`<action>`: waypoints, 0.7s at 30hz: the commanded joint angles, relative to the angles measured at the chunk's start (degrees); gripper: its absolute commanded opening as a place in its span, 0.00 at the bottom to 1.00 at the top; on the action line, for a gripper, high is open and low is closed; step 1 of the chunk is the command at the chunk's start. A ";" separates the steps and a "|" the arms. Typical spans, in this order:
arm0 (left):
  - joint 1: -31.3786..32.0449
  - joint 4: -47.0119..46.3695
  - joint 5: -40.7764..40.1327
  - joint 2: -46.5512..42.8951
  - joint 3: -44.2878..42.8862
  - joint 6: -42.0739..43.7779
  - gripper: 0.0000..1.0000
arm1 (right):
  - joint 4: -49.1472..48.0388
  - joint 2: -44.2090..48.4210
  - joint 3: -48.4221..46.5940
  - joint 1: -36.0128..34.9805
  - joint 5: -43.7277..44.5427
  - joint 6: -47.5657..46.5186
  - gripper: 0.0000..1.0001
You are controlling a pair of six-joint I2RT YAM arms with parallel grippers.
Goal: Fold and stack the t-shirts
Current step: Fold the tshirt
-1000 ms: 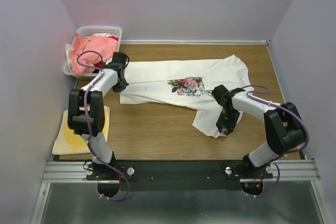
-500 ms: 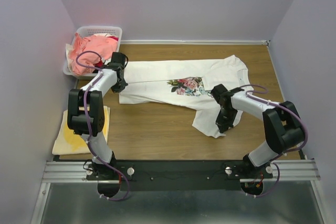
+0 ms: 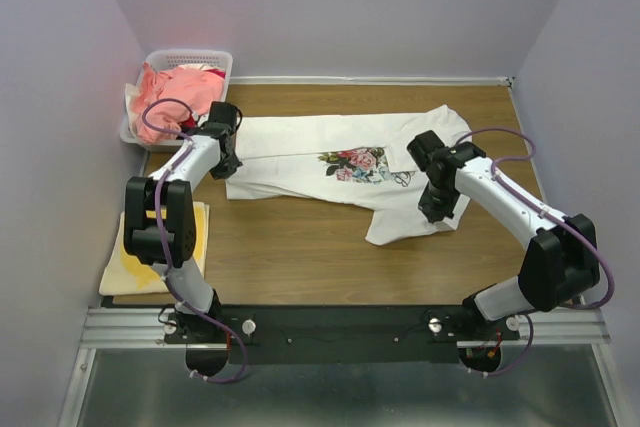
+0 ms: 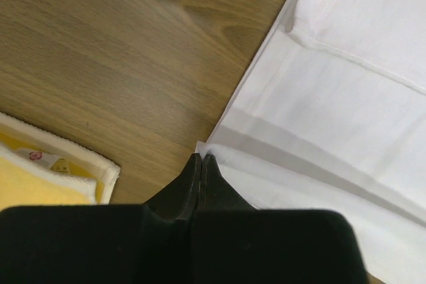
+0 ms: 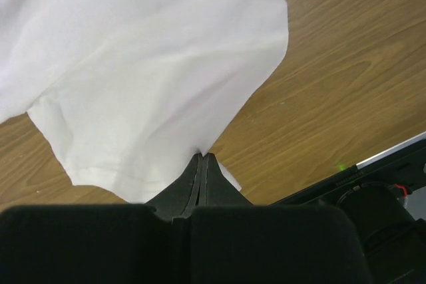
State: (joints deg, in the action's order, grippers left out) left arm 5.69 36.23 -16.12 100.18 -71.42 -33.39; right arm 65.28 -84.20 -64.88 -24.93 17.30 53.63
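Pinching the left corner of the white t-shirt point(image 3: 300, 152) in the left gripper point(image 4: 201, 157), closed tight, near the back left of the desk point(image 3: 300, 257). Squeezing the shirt's right flap in the right gripper point(image 5: 203, 157), closed tight too. Lying spread across the desk's back half.

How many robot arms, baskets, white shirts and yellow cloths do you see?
Robot arms: 2 (left arm, right arm)
Basket: 1
White shirt: 1
Yellow cloth: 1
Total: 5
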 commanded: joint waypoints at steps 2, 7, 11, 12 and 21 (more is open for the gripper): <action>-0.33 0.60 1.61 -4.20 2.95 1.30 0.00 | 4.25 -0.35 -2.53 -0.47 7.21 2.36 0.01; 1.25 1.12 1.88 -6.57 5.32 2.45 0.00 | 4.42 -0.08 -6.30 -0.30 11.61 2.19 0.01; 5.28 3.84 -0.39 -7.81 5.06 3.15 0.00 | 4.33 -1.75 -9.20 -0.12 14.68 1.22 0.01; 6.34 4.37 -0.93 -7.90 4.71 2.80 0.00 | 4.33 -2.80 -9.73 -0.03 15.13 0.87 0.01; 13.55 9.21 0.04 -13.51 9.44 -2.55 0.00 | 3.63 -2.99 -11.50 1.11 17.42 -1.15 0.01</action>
State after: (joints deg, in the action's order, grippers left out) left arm 18.70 41.52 -16.23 91.59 -65.43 -32.62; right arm 68.49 -87.64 -74.91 -24.67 30.30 53.19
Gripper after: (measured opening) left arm 0.010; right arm 0.012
